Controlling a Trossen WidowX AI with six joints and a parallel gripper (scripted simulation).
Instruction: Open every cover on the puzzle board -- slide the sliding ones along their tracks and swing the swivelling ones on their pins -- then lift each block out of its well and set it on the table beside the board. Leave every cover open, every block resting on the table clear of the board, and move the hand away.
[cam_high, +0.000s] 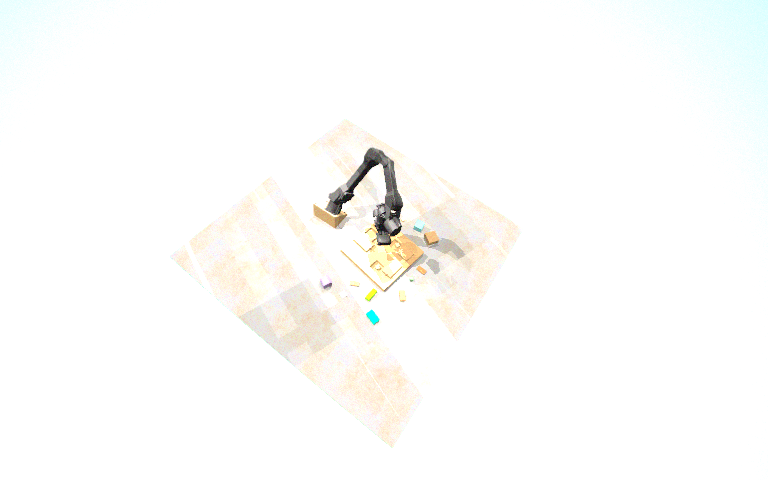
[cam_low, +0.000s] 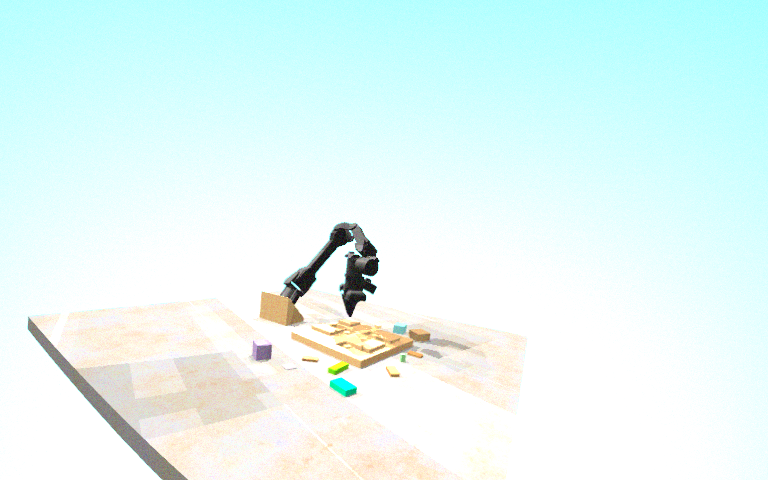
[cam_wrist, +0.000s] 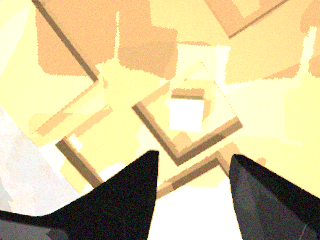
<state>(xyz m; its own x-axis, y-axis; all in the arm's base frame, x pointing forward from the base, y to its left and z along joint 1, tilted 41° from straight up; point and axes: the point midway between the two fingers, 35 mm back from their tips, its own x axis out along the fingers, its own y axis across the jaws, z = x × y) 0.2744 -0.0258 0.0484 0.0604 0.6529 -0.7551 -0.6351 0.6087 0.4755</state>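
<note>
A pale, wood-toned tabletop (cam_high: 288, 316) (cam_low: 215, 396), patterned in planks and grey patches, is lit so harshly that stretches of it are washed to white, and a dark side edge (cam_low: 101, 404) is shown in the exterior view. Beyond it, a backdrop (cam_high: 651, 169) (cam_low: 396, 113) is seen shading from white to light cyan, perhaps open sky.

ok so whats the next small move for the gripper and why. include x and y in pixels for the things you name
Probably ease the gripper (cam_low: 350, 314) (cam_wrist: 195, 162) down and forward over the small pale block (cam_wrist: 186, 115): its fingers stand apart with nothing between them, the tips hang above the puzzle board (cam_high: 362, 270) (cam_low: 325, 350), and in the wrist view the block sits within a square outline just ahead of them.
</note>
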